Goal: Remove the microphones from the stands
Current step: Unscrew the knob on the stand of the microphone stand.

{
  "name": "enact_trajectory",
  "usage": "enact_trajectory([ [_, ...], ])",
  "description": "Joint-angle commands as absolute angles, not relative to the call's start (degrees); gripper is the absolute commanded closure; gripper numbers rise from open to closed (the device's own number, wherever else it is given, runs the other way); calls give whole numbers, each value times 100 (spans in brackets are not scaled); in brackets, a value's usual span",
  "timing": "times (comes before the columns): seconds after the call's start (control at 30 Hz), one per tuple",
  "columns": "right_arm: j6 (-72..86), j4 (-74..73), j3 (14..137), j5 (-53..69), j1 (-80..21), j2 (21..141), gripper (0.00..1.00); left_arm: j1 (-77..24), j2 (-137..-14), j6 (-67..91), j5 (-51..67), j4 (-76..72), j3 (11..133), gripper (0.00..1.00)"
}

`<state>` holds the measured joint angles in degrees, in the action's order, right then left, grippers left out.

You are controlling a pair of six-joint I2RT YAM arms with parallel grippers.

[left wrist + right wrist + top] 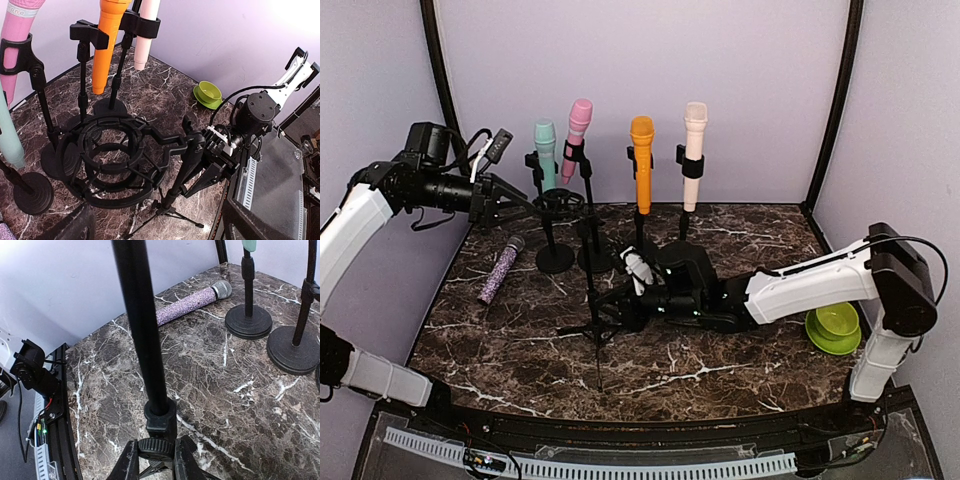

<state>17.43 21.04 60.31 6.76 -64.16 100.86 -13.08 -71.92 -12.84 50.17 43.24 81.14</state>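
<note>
Purple glitter microphone [500,270] lay flat on the bench [720,370], left side, head toward the back, just beside the round base of the mint microphone [545,150] stand and clear of every clip. Right tool [156,460] sat low over the bench, its fingers pressed in on the collar at the foot of the tripod stand [142,330] pole, pinching it; the pole stood roughly upright. Left tool [503,200] was raised at the left rear with its fingers spread wide, pointed at the black shock mount [112,165] ring at the stand's top; couldn't tell if it touched the ring. Pink microphone [578,135], orange microphone [642,160] and cream microphone [694,150] stood clipped upright in their stands along the back. Green bowl [835,325] sat at the right edge near the right arm.
</note>
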Motion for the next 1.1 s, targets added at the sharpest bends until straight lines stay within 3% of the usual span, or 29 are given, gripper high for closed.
enact_trajectory([
  [0.0,2205,2427,6011,1503,-6384,10201,99,-1330,-7181,-1377,5136,4181,7978,10],
  [0.43,2249,2120,5902,1622,-6389,10314,100,-1341,-7097,-1309,5267,4148,7733,11],
  [0.93,3089,2106,5974,2831,-6372,10424,100,-1343,-6765,-1579,5248,4288,7328,13],
  [1.07,3328,2163,5972,3025,-6306,10477,90,-1341,-6681,-1741,5247,4396,7333,13],
])
